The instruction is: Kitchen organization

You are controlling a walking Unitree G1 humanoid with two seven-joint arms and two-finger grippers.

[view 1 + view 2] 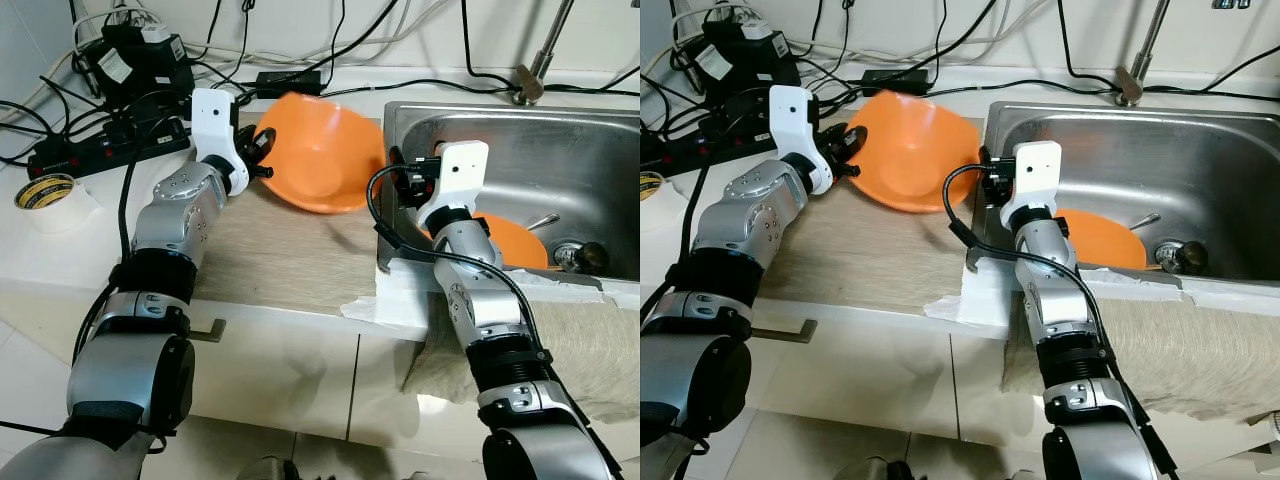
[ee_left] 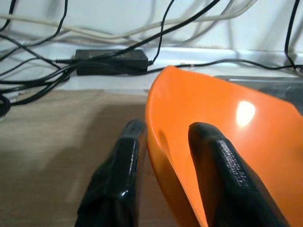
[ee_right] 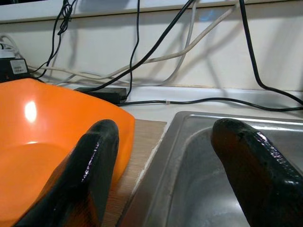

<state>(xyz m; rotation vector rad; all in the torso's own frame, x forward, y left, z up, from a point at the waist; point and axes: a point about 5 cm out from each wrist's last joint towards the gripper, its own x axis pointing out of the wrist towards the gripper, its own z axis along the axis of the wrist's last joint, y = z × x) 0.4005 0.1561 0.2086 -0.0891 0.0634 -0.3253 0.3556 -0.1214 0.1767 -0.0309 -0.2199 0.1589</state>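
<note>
From the head views, a tilted orange plastic bowl (image 1: 318, 152) is pinched at its rim by the left hand (image 1: 262, 150) above the wooden surface (image 1: 280, 255); another orange dish (image 1: 510, 240) remains in the steel sink (image 1: 600, 130). In the left wrist view, the rim is clamped between both fingers (image 2: 218, 175). In the right wrist view, the right hand (image 3: 165, 161) is spread open, empty, at the sink's edge. Organizing seems barely begun.

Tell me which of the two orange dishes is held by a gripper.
The large orange bowl tilted on the wooden counter: the left gripper clamps its rim. The other orange dish lies untouched in the steel sink.

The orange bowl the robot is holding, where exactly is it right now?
The orange bowl sits tilted on the wooden counter just left of the sink, its left rim pinched by the left gripper.
</note>
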